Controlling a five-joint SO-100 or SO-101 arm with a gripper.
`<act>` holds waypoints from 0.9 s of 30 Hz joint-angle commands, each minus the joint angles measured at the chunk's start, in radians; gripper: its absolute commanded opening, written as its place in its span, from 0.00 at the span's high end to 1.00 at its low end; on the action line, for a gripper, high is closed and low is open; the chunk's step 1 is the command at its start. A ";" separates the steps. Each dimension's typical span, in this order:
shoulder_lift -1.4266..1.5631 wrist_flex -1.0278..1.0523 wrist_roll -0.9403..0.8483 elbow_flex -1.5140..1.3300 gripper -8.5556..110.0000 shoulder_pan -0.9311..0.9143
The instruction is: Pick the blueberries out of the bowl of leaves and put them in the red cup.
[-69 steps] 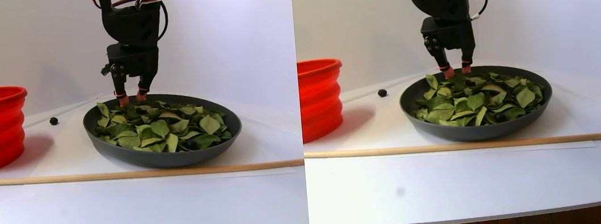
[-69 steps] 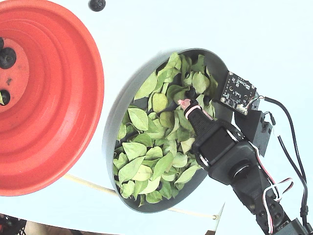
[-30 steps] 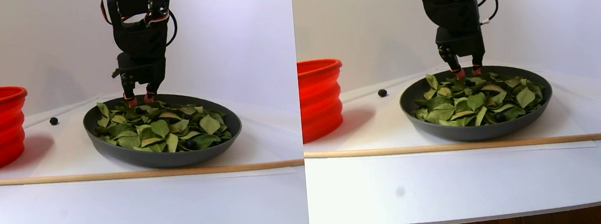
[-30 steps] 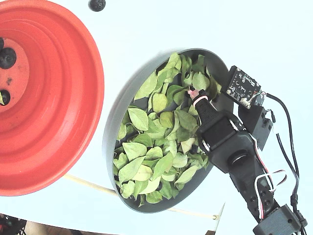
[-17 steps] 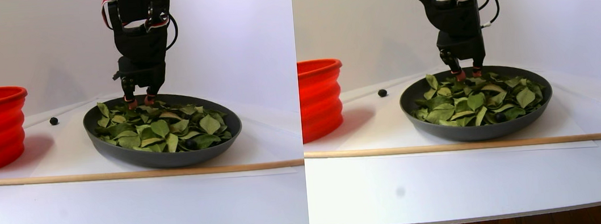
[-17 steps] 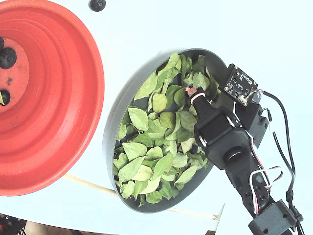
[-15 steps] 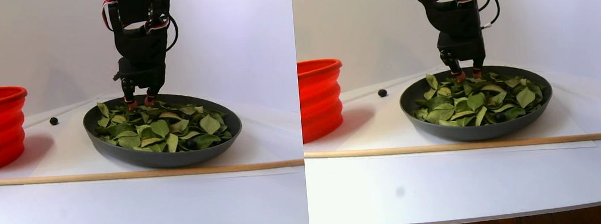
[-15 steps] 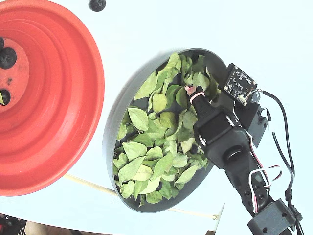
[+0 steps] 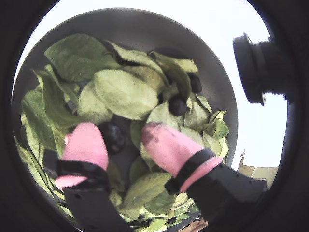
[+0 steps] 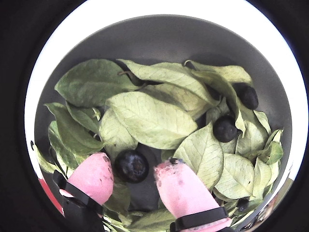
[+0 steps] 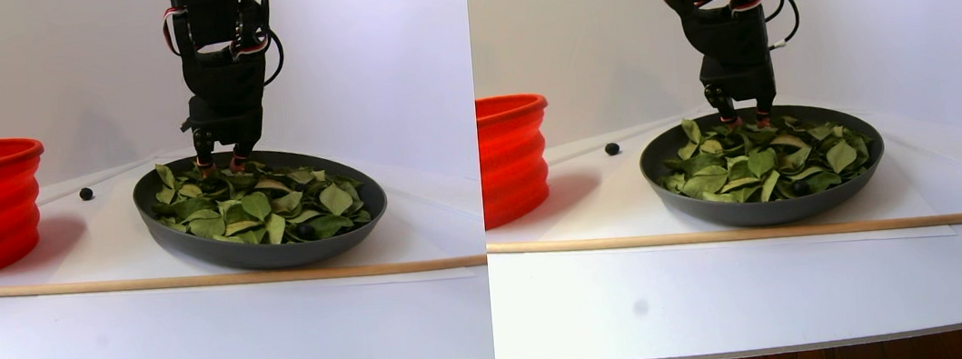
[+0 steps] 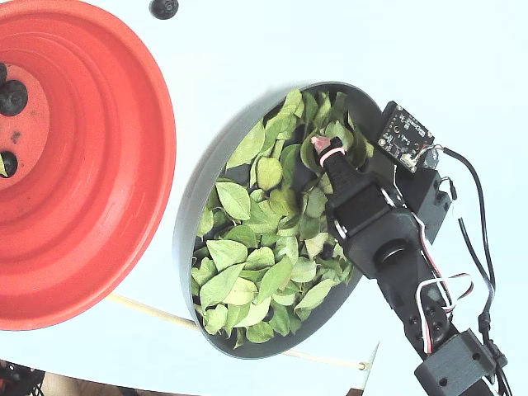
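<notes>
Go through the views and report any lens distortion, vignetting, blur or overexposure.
Both wrist views: fisheye, black circular vignette, white blown out beyond the bowl rim; the pink fingertips look soft, and the blueberry between them is sharper in one view. Fixed view: the table is overexposed, and the red cup is saturated. Stereo pair view: even light, soft shadow beside the red cup, table edge bowed.

fingers (image 10: 96,176) shifted toward the bowl's (image 12: 191,216) far rim, lowered among the leaves (image 12: 247,247), now straddling a blueberry (image 10: 131,166)
</notes>
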State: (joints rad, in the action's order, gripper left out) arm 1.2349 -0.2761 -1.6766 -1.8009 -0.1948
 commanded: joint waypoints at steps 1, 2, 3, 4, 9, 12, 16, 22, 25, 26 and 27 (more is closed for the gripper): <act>0.025 -0.021 0.003 0.048 0.79 0.002; 0.021 -0.021 0.003 0.048 0.79 0.002; 0.020 -0.021 0.003 0.048 0.79 0.002; 0.017 -0.021 0.003 0.048 0.79 0.002; 0.008 -0.023 0.003 0.049 0.78 0.000; 0.003 -0.023 0.006 0.048 0.78 0.000; -0.002 -0.023 0.014 0.038 0.78 0.002; -0.011 -0.023 0.029 0.032 0.78 0.008; -0.014 -0.023 0.034 0.032 0.78 0.009; -0.015 -0.023 0.034 0.032 0.78 0.011; -0.015 -0.023 0.034 0.032 0.79 0.011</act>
State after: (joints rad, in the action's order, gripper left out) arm 1.2088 -0.2761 -1.6444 -1.7994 -0.1856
